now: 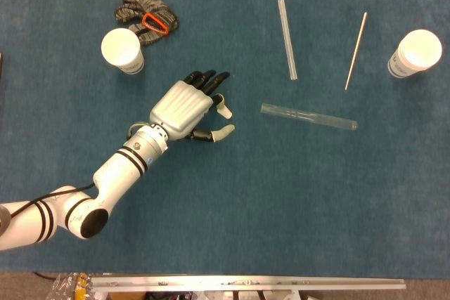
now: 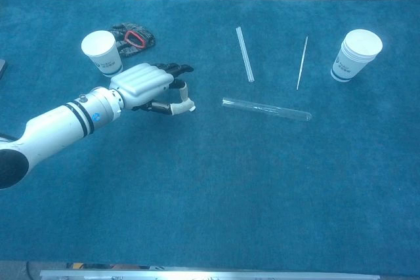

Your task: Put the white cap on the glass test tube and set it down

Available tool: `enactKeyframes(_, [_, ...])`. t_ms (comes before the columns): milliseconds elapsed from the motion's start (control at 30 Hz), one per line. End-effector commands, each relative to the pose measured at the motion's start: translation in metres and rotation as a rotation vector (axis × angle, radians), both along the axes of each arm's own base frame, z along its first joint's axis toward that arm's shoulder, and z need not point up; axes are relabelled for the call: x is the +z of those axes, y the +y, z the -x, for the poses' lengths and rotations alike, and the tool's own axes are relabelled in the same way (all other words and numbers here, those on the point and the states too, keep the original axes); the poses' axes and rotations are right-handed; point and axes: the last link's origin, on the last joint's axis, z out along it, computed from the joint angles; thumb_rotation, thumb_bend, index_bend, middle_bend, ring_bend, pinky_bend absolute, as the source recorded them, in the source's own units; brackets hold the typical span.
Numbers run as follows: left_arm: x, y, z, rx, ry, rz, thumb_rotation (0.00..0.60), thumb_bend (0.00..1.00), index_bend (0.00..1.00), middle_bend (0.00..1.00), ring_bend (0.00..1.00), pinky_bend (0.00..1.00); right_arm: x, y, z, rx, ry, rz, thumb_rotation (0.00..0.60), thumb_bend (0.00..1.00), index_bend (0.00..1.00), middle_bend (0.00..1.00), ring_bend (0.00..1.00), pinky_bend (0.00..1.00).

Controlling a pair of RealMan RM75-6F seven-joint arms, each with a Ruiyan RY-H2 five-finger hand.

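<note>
One hand [image 1: 184, 107] seen, the left, cap pinched between thumb and fingertip, tube [image 1: 308, 116] lying well apart on cloth [image 1: 281, 201].

Lab-style test bench: blue-clothed table [image 2: 216, 214], glass test tube [image 1: 308, 116], paper cups [image 1: 415, 53].

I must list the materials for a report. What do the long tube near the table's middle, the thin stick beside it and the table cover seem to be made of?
The test tube looks like clear glass: see-through, with bright glints. The thin stick seems wooden or bamboo: pale tan and matte, though it is too small to be sure. The table cover looks like blue felt or short carpet: dull and fuzzy.
</note>
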Motion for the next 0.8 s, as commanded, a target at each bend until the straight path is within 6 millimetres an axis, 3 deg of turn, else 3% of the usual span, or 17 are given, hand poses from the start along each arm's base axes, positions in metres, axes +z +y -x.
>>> enactKeyframes(33, [0.0,-0.002,-0.001,0.0,-0.001,0.001,0.004,0.24,0.33,0.0,0.0,0.0,0.001,0.001,0.0,0.0,-0.004,0.001,0.6,0.29,0.18,0.12,0.0,0.12])
enactKeyframes(800, [0.0,-0.012,-0.017,-0.027,-0.003,0.0,0.009,0.24,0.33,0.0,0.0,0.0,0.009,0.006,0.003,0.012,-0.023,0.009,0.6,0.29,0.18,0.12,0.0,0.12])
